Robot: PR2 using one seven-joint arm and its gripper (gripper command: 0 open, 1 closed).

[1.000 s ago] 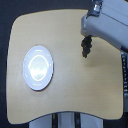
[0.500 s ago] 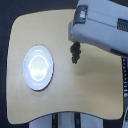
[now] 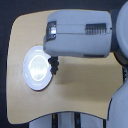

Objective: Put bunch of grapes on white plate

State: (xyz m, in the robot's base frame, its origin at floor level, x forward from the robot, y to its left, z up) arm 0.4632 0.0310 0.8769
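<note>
The white plate (image 3: 34,70) lies on the tan table toward the exterior view's left. My big grey arm covers the upper middle of the view. Below its lower left corner hangs a small dark lump, the bunch of grapes (image 3: 54,67), just over the plate's right rim. My gripper (image 3: 52,60) is mostly hidden under the arm's bulk and looks shut on the bunch. No grapes lie on the table or on the plate.
The rounded tan table (image 3: 85,87) fills most of the view, with dark floor past its left edge. The robot's pale body (image 3: 120,107) stands along the exterior view's right side.
The arm has swung from the upper right toward the exterior view's left and down, carrying the dark bunch from over bare table to the plate's right rim.
</note>
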